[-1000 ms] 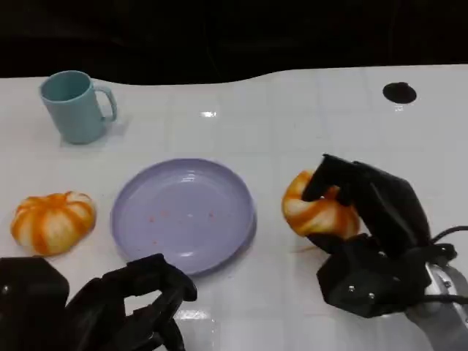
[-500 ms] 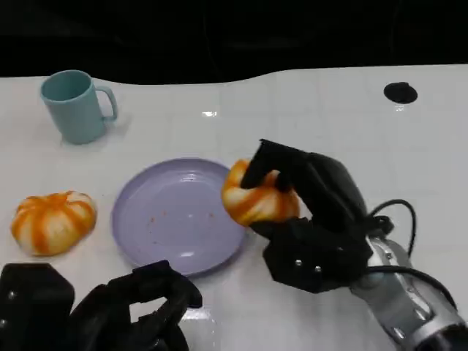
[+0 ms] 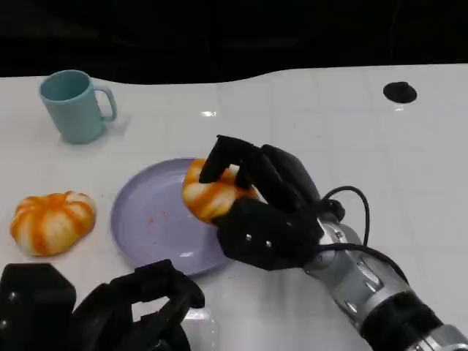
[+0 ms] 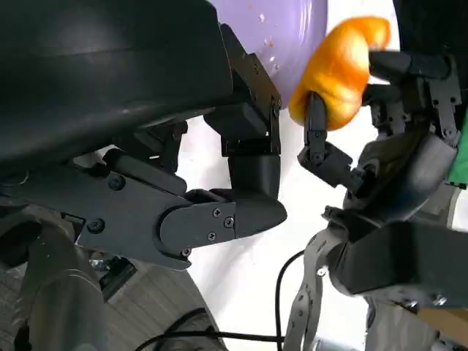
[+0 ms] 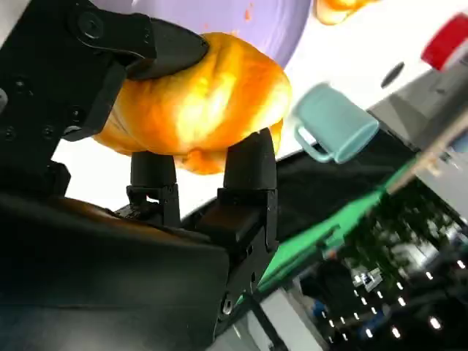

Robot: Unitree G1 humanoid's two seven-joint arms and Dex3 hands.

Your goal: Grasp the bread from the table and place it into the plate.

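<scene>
My right hand [image 3: 263, 208] grips an orange-and-white striped bread roll [image 3: 210, 195] and holds it over the right part of the lilac plate [image 3: 146, 219]. The right wrist view has the same roll [image 5: 197, 106] pinched between black fingers [image 5: 248, 172], with the plate [image 5: 241, 18] behind it. In the left wrist view the roll [image 4: 338, 69] hangs in the right hand's fingers beside the plate [image 4: 292, 29]. A second striped roll [image 3: 53, 221] lies on the table left of the plate. My left hand [image 3: 124, 311] hovers at the near left, fingers curled, holding nothing.
A teal mug [image 3: 74, 106] stands at the back left of the white table [image 3: 329, 124]. A small black disc [image 3: 399, 92] lies at the far right. The table's far edge meets a dark background.
My right hand has carried the roll leftward from right of the plate to above the plate's right side. The left hand has barely moved.
</scene>
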